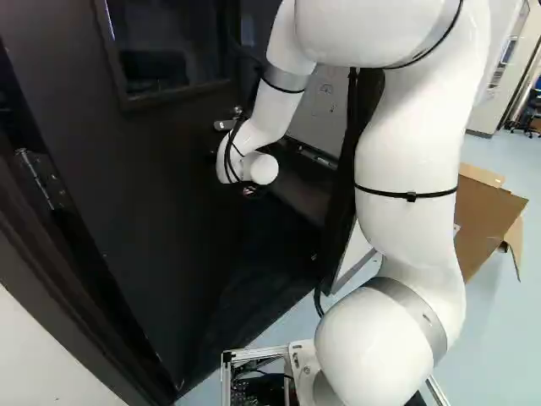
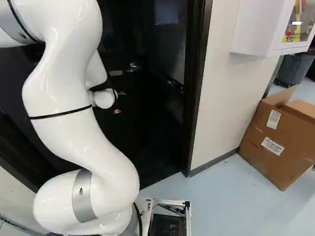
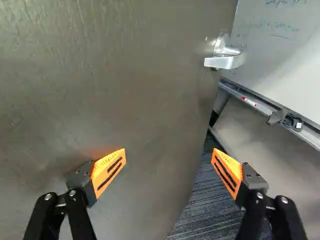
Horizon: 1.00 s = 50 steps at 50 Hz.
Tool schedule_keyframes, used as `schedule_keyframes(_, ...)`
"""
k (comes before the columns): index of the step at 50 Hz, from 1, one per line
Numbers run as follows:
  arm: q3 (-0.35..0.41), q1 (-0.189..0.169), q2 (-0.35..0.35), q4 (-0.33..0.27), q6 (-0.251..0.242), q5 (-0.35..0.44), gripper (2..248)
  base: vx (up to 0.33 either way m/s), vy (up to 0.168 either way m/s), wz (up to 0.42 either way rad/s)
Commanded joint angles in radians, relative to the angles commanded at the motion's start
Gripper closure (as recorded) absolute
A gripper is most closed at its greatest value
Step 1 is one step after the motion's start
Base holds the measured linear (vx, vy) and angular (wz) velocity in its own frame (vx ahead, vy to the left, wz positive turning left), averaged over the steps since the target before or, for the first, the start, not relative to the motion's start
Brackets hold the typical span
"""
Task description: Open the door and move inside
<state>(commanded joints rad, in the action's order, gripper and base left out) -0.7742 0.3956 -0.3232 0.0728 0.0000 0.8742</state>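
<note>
The door [image 3: 125, 90] is ahead of my gripper [image 3: 169, 156] and partly open. Its broad face passes behind one of my fingers, and its free edge runs between the two, as I look along them. The other finger is over the gap, where I see the carpet [image 3: 207, 215] and, farther ahead, a whiteboard [image 3: 285, 55].

I judge this door to be heavy and stiff. It should not bend under me, but swing slowly about its hinge [image 1: 38, 178], and perhaps a closer will press it back. The face looks smooth, so my orange pads [image 3: 108, 171] may slide on it if I push at a slant. The silver handle [image 3: 223, 62], ahead of my jaws and near the free edge, is rigid but looks slippery, and with the door ajar I think I do not need it. Better, in my opinion, is to push on the face close to the free edge, where the swing asks for the least force.

My jaws stand wide apart and nothing is clamped in them. The finger before the face is near to it; whether it touches, I cannot tell.
</note>
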Motion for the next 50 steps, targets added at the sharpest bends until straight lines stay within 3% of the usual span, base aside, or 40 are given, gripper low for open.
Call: schedule_keyframes(50, -0.130, 0.115, -0.105, -0.037, 0.000, 0.000, 3, 0.000, 0.000, 0.000)
